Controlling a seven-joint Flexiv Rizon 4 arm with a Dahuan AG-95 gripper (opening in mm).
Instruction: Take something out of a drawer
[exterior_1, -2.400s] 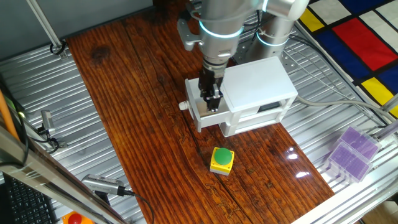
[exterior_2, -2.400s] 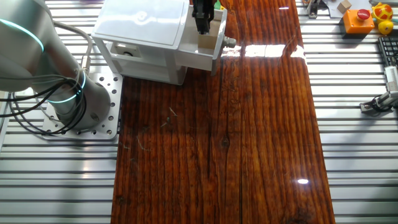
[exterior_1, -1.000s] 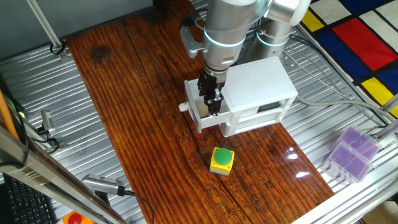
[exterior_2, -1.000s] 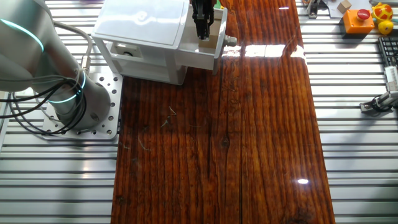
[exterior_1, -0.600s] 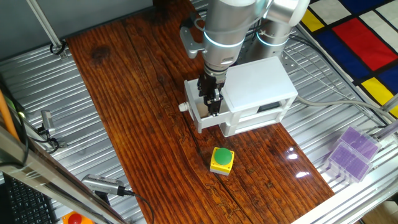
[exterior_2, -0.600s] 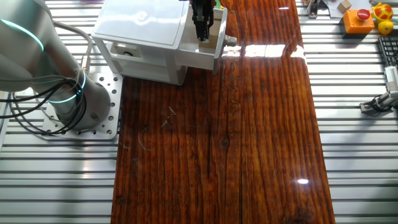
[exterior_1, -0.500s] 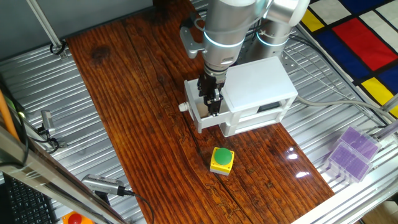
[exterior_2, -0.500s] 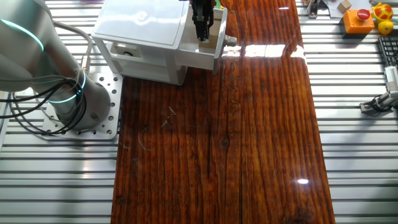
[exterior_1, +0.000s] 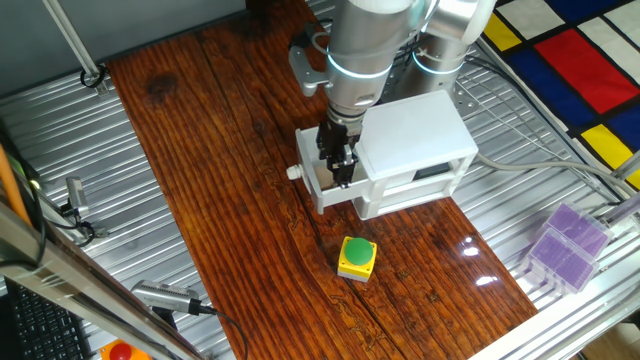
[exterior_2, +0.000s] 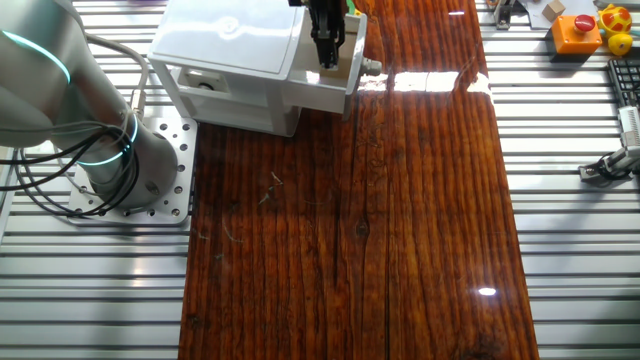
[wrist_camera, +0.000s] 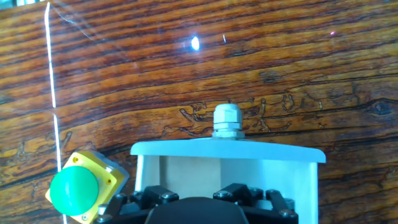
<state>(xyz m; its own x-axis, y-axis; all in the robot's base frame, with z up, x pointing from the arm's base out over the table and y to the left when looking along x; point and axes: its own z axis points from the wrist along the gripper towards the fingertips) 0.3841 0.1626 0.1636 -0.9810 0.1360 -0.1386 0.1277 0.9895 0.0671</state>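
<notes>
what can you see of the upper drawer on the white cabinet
The upper drawer is white plastic, pulled out of the white cabinet over the wooden table. A small round white knob sits on its front panel. In the hand view its inside looks white, with a tan patch on the left. The claw reaches down into it from above; whether it grips anything is hidden.

White, yellow and green on red-brown wood

We see a white drawer, a yellow box with green button, and a dark-grained surface.
</notes>
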